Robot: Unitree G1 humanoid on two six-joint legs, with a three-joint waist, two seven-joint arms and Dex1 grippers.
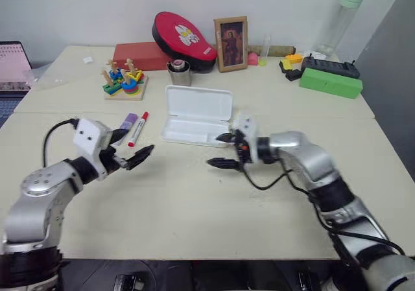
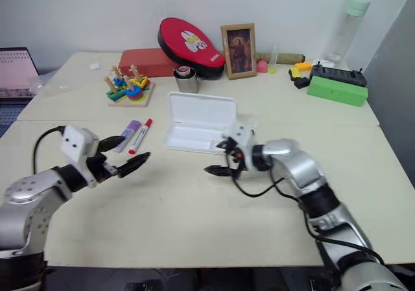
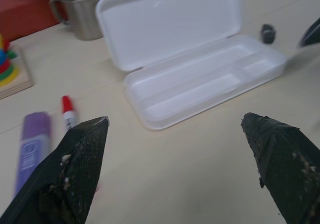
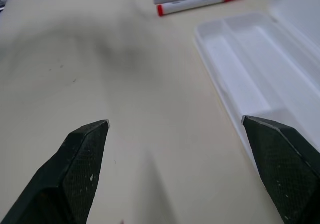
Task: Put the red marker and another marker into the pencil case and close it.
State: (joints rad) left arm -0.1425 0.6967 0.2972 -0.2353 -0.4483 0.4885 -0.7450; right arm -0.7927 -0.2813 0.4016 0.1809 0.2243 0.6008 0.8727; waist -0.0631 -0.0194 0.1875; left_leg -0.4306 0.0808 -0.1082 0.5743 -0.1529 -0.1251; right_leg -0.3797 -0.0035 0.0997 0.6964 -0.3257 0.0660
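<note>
The flat white plastic pencil case (image 1: 194, 117) is seen lying open; both the left gripper (image 1: 133, 150) and right gripper (image 1: 224, 150) are spread wide and seemingly empty.

Metal cup (image 1: 179, 72), framed picture (image 1: 231, 43)

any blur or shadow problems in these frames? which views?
Left wrist view: purple marker and red marker soft, left claw near and dark, pencil case fairly clear. Right wrist view: soft grey shadow on the table, case tray bright white with faint moulding. Left eye view: even light, no strong glare, right claw readable.
</note>
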